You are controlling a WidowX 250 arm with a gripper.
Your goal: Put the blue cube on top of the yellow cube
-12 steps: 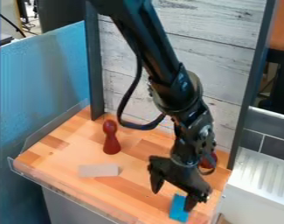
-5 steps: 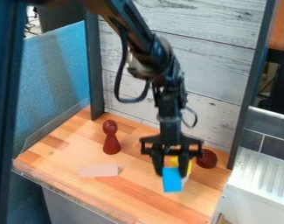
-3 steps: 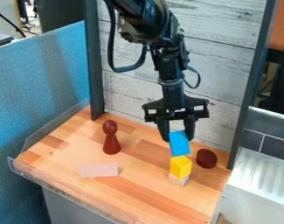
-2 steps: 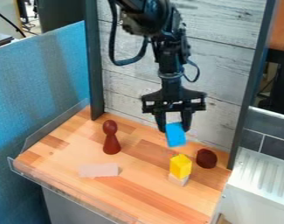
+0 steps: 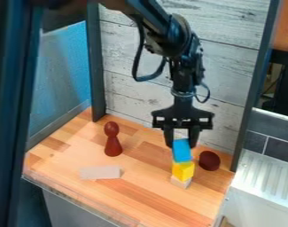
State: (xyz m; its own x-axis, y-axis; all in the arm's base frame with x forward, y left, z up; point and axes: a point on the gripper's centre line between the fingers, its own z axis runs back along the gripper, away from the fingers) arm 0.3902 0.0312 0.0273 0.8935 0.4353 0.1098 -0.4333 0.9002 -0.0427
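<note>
Well, the pincer (image 5: 182,142) hangs down over the right part of the wooden surface (image 5: 146,197), its two fingers closed on the blue cube (image 5: 182,151). They grip it near its top, one at each side, so most of its blue front shows below them. The blue cube is directly above the yellow cube (image 5: 183,171), and its lower edge meets the top of the yellow one in the view; whether it bears any weight there is hard to say from this angle. Under the yellow cube is a pale block (image 5: 180,182), which makes a little tower (a three-storey one, counting the piece in the grip).

Just to the right of the tower lies a dark red, rounded piece (image 5: 209,160). Well to the left, a red peg figure (image 5: 113,140) stands upright, its round head on a flared body. Nearer the front, a pale flat slab (image 5: 100,172) lies on the surface. Behind rises a wall of whitish planks (image 5: 137,95), with a dark post (image 5: 95,66) at its left side.
</note>
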